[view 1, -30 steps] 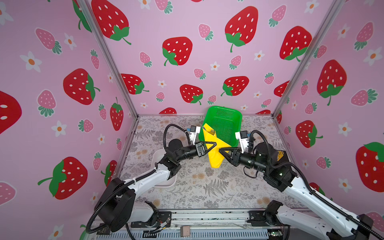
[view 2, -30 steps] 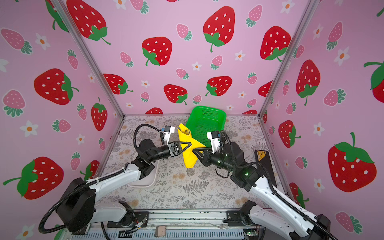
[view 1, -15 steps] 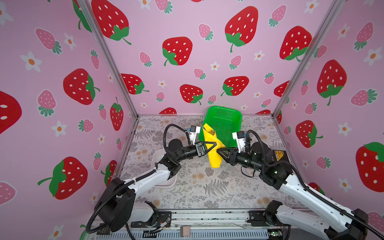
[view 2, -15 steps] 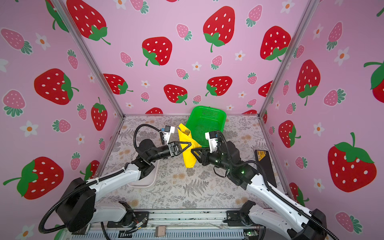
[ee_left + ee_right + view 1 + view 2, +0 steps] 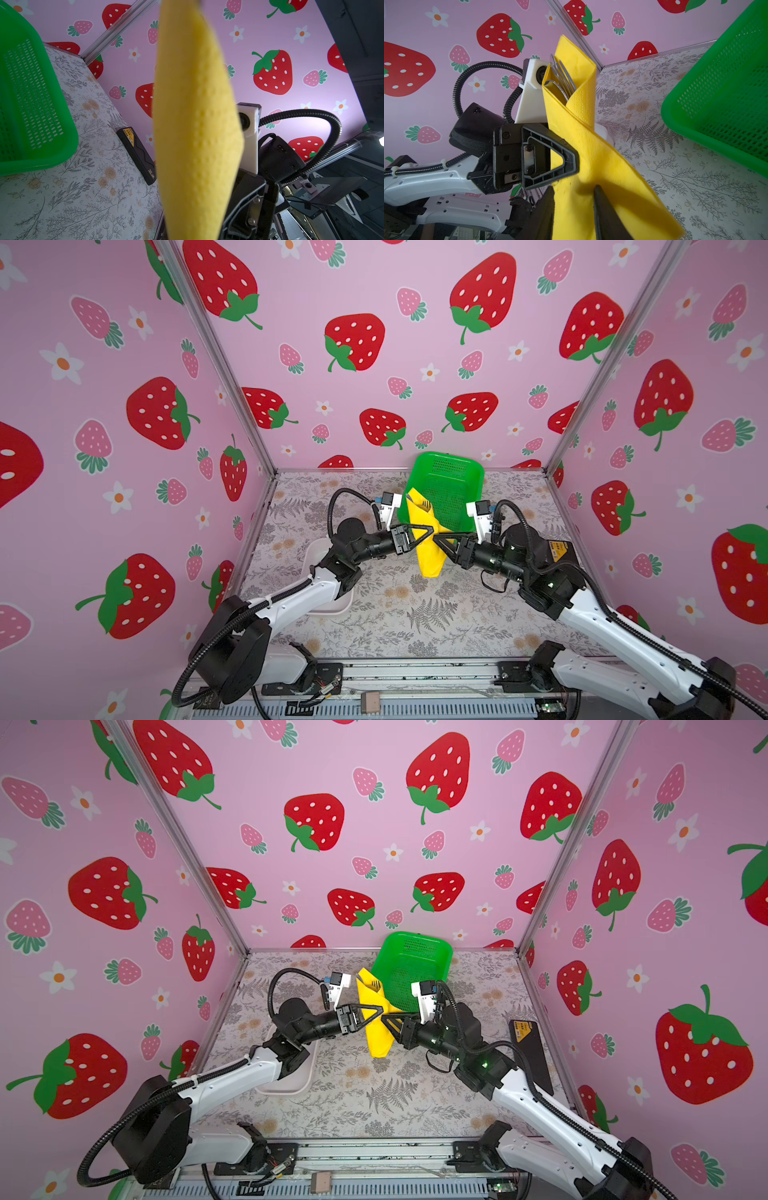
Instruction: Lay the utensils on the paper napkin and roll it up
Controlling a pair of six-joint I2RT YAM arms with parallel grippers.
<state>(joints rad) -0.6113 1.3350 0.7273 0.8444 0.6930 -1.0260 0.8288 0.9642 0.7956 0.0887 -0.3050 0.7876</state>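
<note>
Fingers [image 5: 572, 160] of the left gripper [image 5: 430, 529] are clamped on the paper napkin [image 5: 428, 562]. They pinch the yellow roll about mid-length and hold it upright, clear of the table [image 5: 415, 614].

Obs.: the utensils [image 5: 561, 83] sit inside the roll. Only the silver heads show, poking from the open end above the left fingers. The handles are hidden in the paper lower down.

Right gripper [image 5: 437, 540] comes in from the opposite side, its tips nearly meeting the left tips. Its fingers [image 5: 548, 214] stand one on each side of the roll, just under the left grip, with paper filling the gap. I cannot tell whether they press or merely bracket it.

Why so, as I read it:
- A mid-length pinch stops the wrap unwinding and traps the cutlery inside.
- Heads up means nothing can slide out of the open end.
- The second gripper, lower down, looks like a support or hand-over hold. The loose tail flares out beneath both sets of fingers.

Green basket [image 5: 451, 489] lies just beyond the fingers, toward the back wall. It may be the drop-off, though that is a guess. White tray [image 5: 332, 605] sits well back from the left fingers, under that arm. Black box [image 5: 137, 153] lies beyond the right gripper.

Judgement: placing looks done, rolling is still under way.
</note>
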